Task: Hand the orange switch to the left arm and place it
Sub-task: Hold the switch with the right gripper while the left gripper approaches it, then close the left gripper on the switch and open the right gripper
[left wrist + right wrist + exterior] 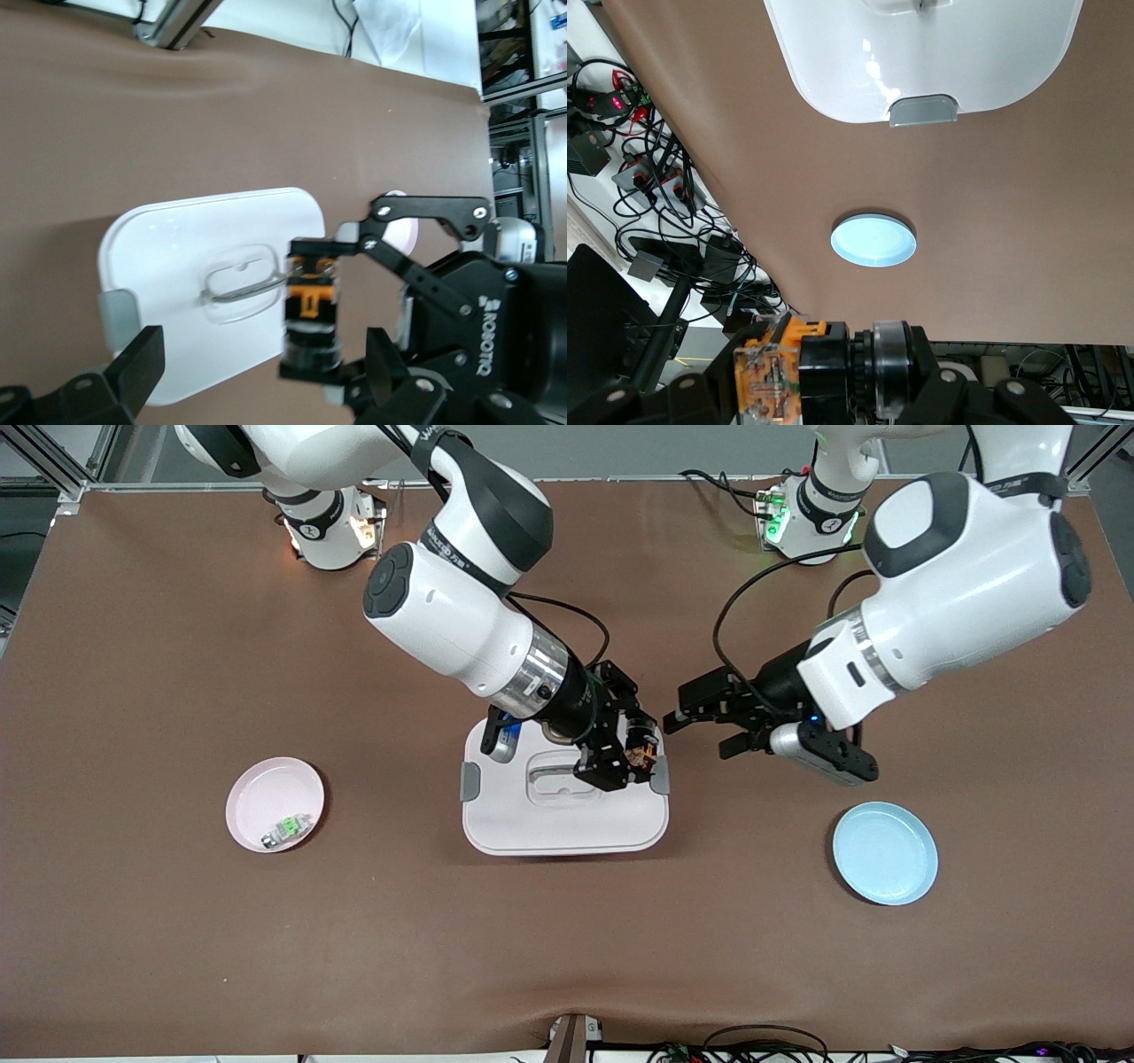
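Note:
The orange switch (640, 749) is black with an orange middle. My right gripper (627, 762) is shut on it and holds it over the white box (567, 819), above the lid's end toward the left arm. The switch also shows in the right wrist view (806, 367) between that gripper's fingers (824, 376). My left gripper (705, 732) is open and empty, just off the box's edge and pointing at the switch. In the left wrist view the switch (312, 305) sits a short way ahead of the left gripper's open jaws (261, 372), over the box (195, 266).
A pink plate (266, 793) with a small green-and-white part (288, 830) lies toward the right arm's end. A blue plate (884, 853) lies toward the left arm's end, nearer the front camera than the left gripper; it also shows in the right wrist view (873, 239).

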